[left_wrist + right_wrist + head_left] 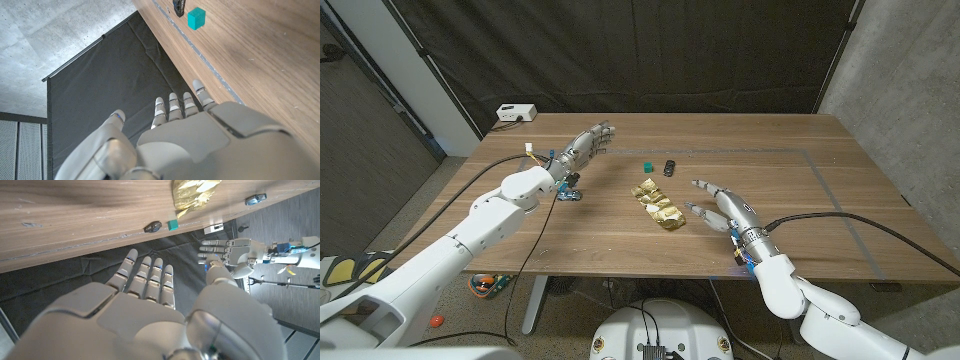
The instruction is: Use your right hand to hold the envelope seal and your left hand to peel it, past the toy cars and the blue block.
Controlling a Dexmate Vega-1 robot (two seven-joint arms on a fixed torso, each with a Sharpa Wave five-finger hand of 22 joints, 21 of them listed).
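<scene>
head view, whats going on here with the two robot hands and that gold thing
Nothing is being held yet. A crumpled gold envelope lies near the middle of the wooden table. The right hand hovers just beside it, fingers spread and reaching toward it. The left hand is raised farther off, also open. A small blue block and a dark toy car sit just beyond the envelope, and another blue toy car sits below the left arm.
</scene>
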